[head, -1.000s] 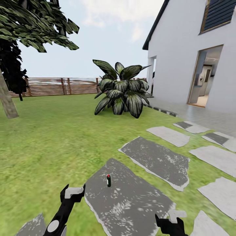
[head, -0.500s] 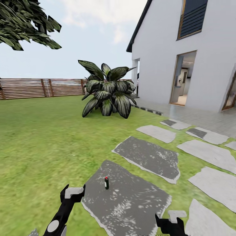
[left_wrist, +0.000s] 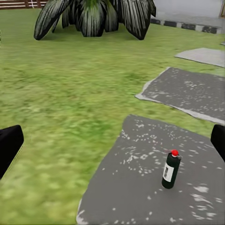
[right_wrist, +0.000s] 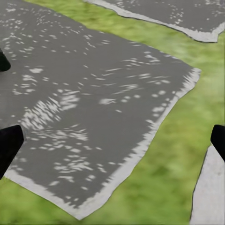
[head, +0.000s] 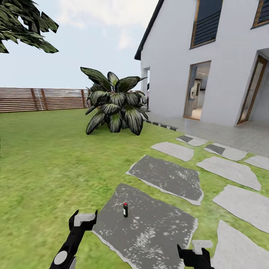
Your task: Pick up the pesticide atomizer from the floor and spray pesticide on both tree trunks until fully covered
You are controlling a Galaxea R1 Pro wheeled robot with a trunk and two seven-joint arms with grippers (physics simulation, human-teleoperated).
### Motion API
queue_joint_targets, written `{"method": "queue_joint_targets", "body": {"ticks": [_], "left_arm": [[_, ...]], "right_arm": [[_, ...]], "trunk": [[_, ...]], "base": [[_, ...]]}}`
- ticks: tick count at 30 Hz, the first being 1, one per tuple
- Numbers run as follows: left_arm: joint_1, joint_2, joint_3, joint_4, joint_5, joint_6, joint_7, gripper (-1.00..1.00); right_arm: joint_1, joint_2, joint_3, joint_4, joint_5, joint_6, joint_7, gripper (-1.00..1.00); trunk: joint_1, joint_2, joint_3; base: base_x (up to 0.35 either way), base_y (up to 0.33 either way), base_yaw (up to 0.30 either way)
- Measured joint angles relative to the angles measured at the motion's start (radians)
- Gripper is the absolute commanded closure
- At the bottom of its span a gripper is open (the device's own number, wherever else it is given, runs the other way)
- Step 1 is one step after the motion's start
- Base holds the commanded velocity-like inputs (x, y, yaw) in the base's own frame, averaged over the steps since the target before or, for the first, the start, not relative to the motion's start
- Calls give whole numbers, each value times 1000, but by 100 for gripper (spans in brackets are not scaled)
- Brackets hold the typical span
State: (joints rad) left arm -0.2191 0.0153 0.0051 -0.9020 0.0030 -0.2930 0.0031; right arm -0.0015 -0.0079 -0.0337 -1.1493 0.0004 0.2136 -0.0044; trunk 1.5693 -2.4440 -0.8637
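The pesticide atomizer (head: 125,210), a small dark bottle with a red cap and a white label, stands upright on a grey stone slab (head: 149,231) in the lawn. The left wrist view has the atomizer (left_wrist: 171,169) ahead of my open left gripper (left_wrist: 112,145) and off toward one finger. In the head view my left gripper (head: 85,215) hangs short of the bottle, to its left. My right gripper (head: 195,249) is open over the slab's near right edge, with slab and grass between its fingers (right_wrist: 9,143). One tree's leafy crown (head: 22,22) shows at upper left; the tree trunks are out of view.
A large broad-leaved plant (head: 112,108) grows mid-lawn, with a brown slat fence (head: 41,99) behind it. A white house (head: 216,56) with an open doorway (head: 196,91) and a paved terrace (head: 231,136) stands to the right. More stepping stones (head: 166,177) lead toward it.
The head view has turned to the right, so the left tree trunk has left the picture and more of the house shows. The atomizer still stands on its slab. Both grippers stay open.
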Motion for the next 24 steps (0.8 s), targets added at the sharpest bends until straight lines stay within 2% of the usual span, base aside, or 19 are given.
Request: {"method": "queue_joint_targets", "body": {"ticks": [24], "left_arm": [[0,0,2,0,0,0,1,-100]], "right_arm": [[0,3,-2,-1,-2,3,0,-100]], "trunk": [[0,0,0]], "base": [[0,333,0]]}}
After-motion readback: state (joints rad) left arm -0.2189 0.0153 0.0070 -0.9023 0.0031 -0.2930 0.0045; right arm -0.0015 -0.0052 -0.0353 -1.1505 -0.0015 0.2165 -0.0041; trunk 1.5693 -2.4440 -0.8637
